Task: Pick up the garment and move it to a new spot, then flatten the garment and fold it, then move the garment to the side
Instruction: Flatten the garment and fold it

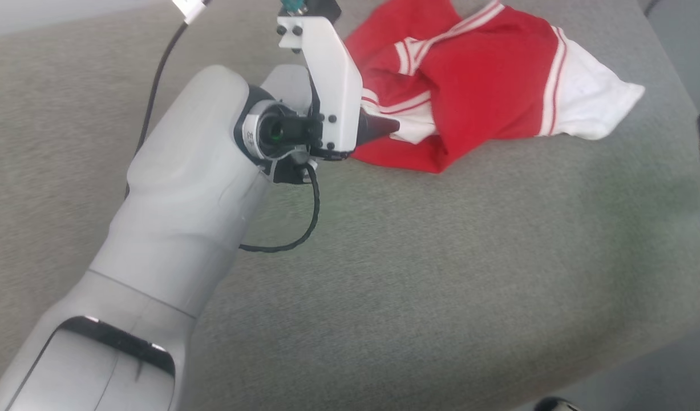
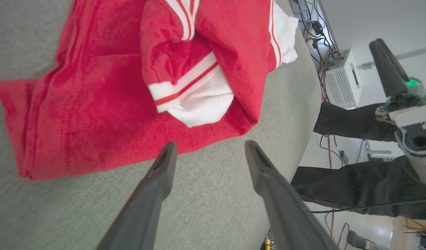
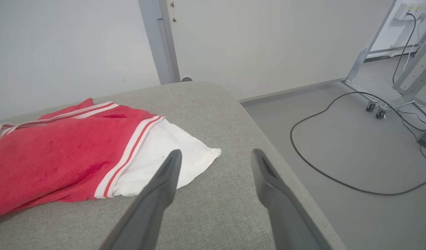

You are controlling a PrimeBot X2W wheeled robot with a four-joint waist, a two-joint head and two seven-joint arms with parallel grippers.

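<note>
Meanwhile, the garment point(image 1: 486, 80), a red jersey with white sleeve parts and white-and-red striped trim, lies crumpled at the far side of a grey upholstered surface point(image 1: 441, 257), toward the robot's right; one white sleeve part fans out toward the surface's right-hand edge, while another is tucked between red folds near the middle of the heap. The left gripper point(image 2: 210, 146) reaches across from the robot's left on its pale forearm, a thin black cable point(image 1: 304, 231) looping beneath the wrist; its two dark fingers stand spread apart, pointing at the near hem of the red cloth. In the left wrist view one fingertip sits right at that hem and the other over bare grey fabric just beside it; whether either actually touches the cloth is hard to tell from these angles. The right gripper point(image 3: 216, 152) hovers at the surface's right side, well apart from the left one; its fingers are likewise spread wide, grasping nothing, with one tip near the corner of the outstretched white sleeve part and the other above the grey fabric close to the rounded edge. Beyond that edge, in the right wrist view, a black floor cable point(image 3: 303, 163) curves over grey flooring toward a metal frame on castors point(image 3: 376, 104); a white vented box point(image 2: 343, 80) stands among wires in the left wrist view.
</note>
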